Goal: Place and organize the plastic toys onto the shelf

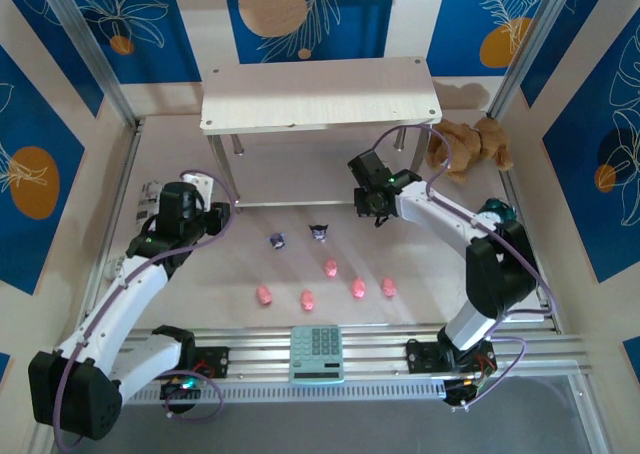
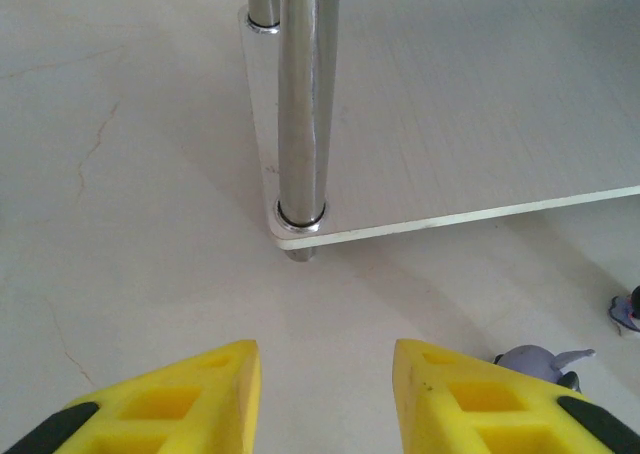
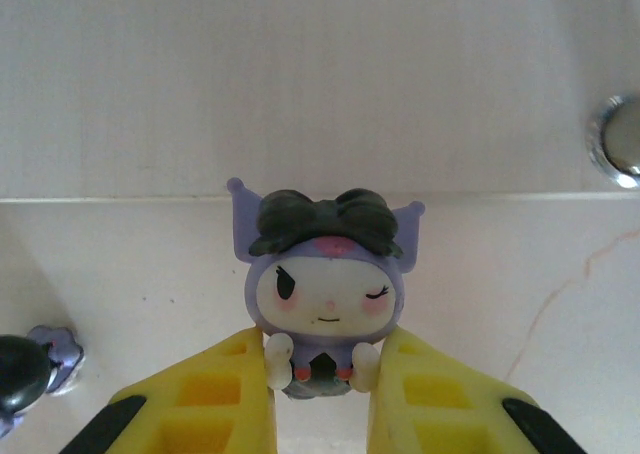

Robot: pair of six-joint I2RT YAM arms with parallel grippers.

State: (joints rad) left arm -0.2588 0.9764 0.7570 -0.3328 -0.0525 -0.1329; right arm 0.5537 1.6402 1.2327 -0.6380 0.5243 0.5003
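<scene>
The task is only at its beginning, as I judge it. The shelf (image 1: 320, 94) has no toy on its upper surface in the overhead view. The part of its lower board (image 2: 480, 104) that the left wrist camera sees is bare too. Five pink pig figures (image 1: 330, 267) lie on the table (image 1: 230, 269) in a loose group in front of the shelf. Two purple figurines (image 1: 320, 232) stand a little nearer to it. So seven plastic toys are on the table and one is in a gripper.

That one is a third purple figurine (image 3: 322, 274). The right gripper (image 3: 322, 369) is closed on its small body, with one yellow finger (image 3: 215, 394) on each side, and the head stands upright above the fingertips. It faces the front edge of the lower board, near a chrome leg (image 3: 620, 139). The left gripper (image 2: 325, 374) is partly open and holds nothing. It is well above the table, near a corner of the lower board.

The held figurine looks like smooth hard plastic. It has a round white face with one eye winking, pink cheeks, a purple hood with two pointed tips, and a matte black bow. The pigs are small, rounded and pink. The shelf boards are flat and pale, with fine wood grain and a thin light edge. The legs are polished metal tubes. The fingers are yellow wedges with square hollows.
</scene>
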